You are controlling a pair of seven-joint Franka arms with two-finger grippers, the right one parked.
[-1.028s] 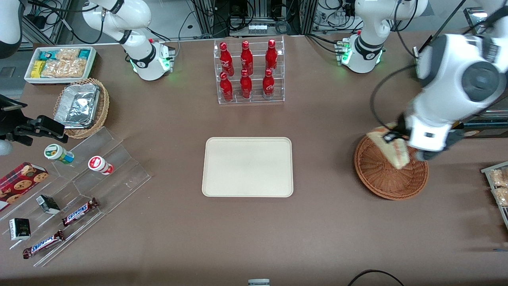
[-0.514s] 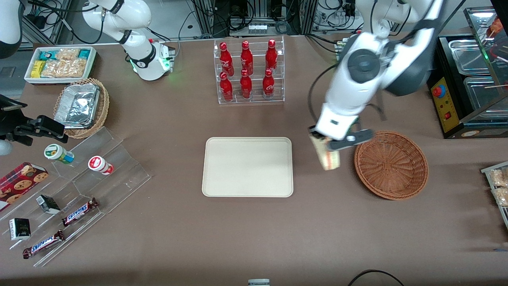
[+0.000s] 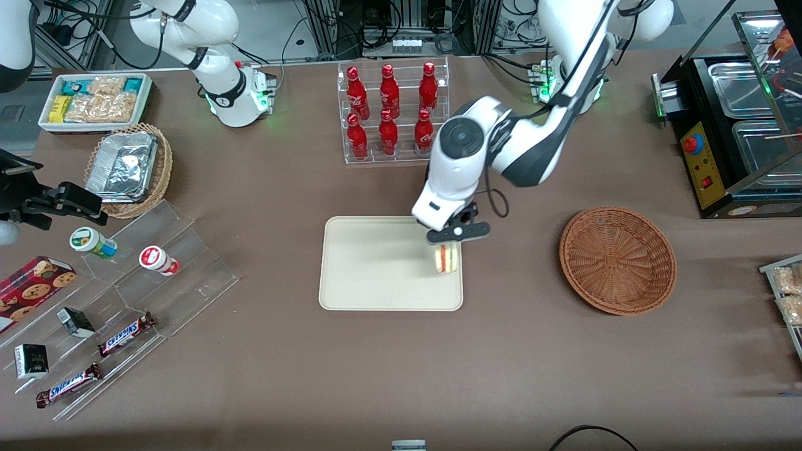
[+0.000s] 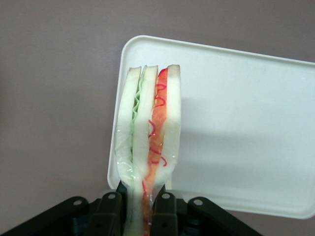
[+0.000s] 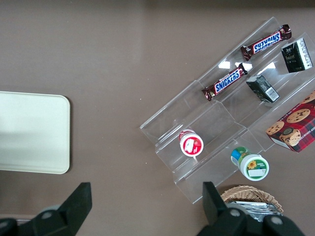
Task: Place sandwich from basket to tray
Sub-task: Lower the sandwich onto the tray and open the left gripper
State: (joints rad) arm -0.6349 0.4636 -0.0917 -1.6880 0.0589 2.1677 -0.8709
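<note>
The sandwich (image 3: 446, 259), a white-bread wedge with red and green filling, hangs cut edge down over the cream tray (image 3: 376, 266), above the tray's end nearest the basket. My left gripper (image 3: 446, 245) is shut on it from above. In the left wrist view the black fingers (image 4: 166, 209) pinch the narrow end of the sandwich (image 4: 147, 137), with the tray (image 4: 246, 123) and the sandwich's shadow beneath. The reddish-brown wicker basket (image 3: 617, 260) sits with nothing in it toward the working arm's end of the table. The right wrist view shows the tray's (image 5: 29, 132) other end.
A clear rack of red bottles (image 3: 393, 113) stands farther from the camera than the tray, close to my arm. Toward the parked arm's end are a stepped acrylic stand with snacks (image 3: 125, 294), a tan basket of foil containers (image 3: 128, 169) and a white snack bin (image 3: 94, 100).
My gripper has carried the sandwich out of the basket, across the bare table, to above the tray's end. The basket now holds nothing.
</note>
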